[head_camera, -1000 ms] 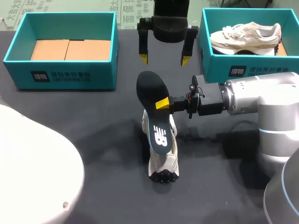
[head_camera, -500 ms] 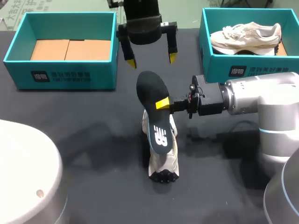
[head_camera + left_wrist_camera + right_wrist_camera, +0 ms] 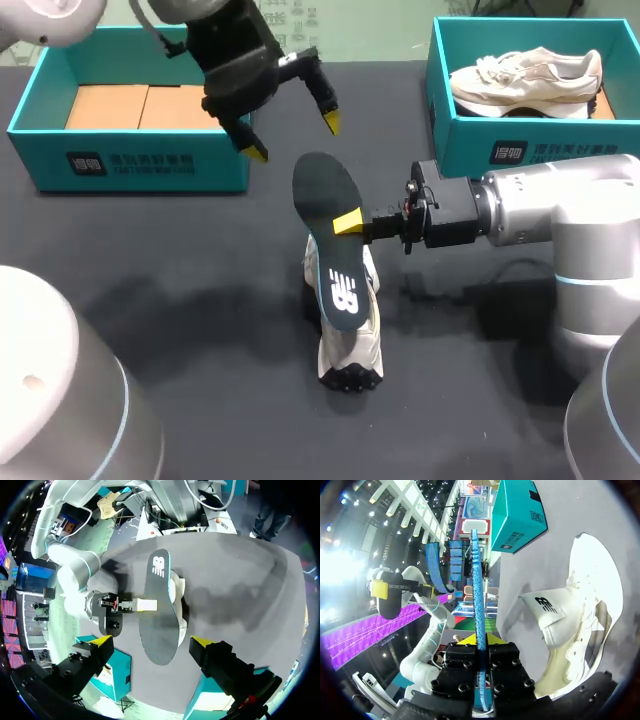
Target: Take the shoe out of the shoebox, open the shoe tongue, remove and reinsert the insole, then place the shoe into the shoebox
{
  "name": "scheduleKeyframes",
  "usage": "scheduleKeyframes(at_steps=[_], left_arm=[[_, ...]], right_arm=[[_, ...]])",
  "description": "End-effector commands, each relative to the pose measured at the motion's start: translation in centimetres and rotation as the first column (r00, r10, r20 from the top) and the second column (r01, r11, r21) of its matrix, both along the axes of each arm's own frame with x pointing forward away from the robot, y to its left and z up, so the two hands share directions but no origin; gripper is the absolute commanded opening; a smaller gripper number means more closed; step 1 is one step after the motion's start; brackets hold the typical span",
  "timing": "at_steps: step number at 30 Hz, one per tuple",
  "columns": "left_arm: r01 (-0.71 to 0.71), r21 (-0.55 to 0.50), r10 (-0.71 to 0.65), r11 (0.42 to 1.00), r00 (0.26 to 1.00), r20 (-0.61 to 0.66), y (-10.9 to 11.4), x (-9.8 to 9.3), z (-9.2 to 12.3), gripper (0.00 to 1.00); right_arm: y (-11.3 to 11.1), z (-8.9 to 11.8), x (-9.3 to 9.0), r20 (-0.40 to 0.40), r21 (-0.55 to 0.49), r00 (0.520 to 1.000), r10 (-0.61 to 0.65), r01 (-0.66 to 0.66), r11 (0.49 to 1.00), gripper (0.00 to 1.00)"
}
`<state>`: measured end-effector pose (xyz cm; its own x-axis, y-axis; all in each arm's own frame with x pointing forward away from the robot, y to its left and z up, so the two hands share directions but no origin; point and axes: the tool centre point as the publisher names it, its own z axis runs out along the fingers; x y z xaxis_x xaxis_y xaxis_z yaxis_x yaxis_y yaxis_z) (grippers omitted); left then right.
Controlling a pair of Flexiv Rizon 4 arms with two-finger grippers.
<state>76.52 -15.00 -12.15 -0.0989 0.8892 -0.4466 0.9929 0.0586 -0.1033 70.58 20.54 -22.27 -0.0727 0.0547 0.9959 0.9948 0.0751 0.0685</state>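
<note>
Dark grey tabletop (image 3: 200, 300) under pale shoe (image 3: 351, 350); right pincer (image 3: 345, 224) tight on insole (image 3: 322, 195), left pincer (image 3: 294, 138) apart.

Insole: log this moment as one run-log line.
right gripper: shut on insole, over shoe | left gripper: open, empty, by left shoebox

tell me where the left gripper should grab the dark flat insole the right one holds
Likely the broad rounded end of the dark flat insole, nearest the left gripper, coming from beyond that end with one finger on each flat face. The right gripper pinches one long edge mid-length, and the logo end overhangs the cream shoe.
</note>
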Motion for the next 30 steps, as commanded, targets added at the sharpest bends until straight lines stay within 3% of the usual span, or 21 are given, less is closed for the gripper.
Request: scheduleKeyframes(at_steps=[1, 12, 23, 30], left_arm=[[-0.038, -0.501, 0.053, 0.865, 0.998, 0.017, 0.5, 0.2, -0.9, 1.0], [-0.038, -0.501, 0.053, 0.865, 0.998, 0.017, 0.5, 0.2, -0.9, 1.0], [-0.118, -0.67, 0.132, 0.733, 0.991, -0.03, 2.8, -0.5, -3.4, 1.0], [-0.118, -0.669, 0.132, 0.734, 0.991, -0.03, 2.9, -0.5, -3.4, 1.0]], right_arm=[[0.1, 0.0, -0.1, -0.001, -0.003, 1.0, -0.001, 0.001, 1.0, 0.0], [0.1, 0.0, -0.1, -0.001, -0.003, 1.0, -0.001, 0.001, 1.0, 0.0], [0.1, 0.0, -0.1, -0.001, -0.003, 1.0, -0.001, 0.001, 1.0, 0.0], [0.1, 0.0, -0.1, -0.001, -0.003, 1.0, -0.001, 0.001, 1.0, 0.0]])
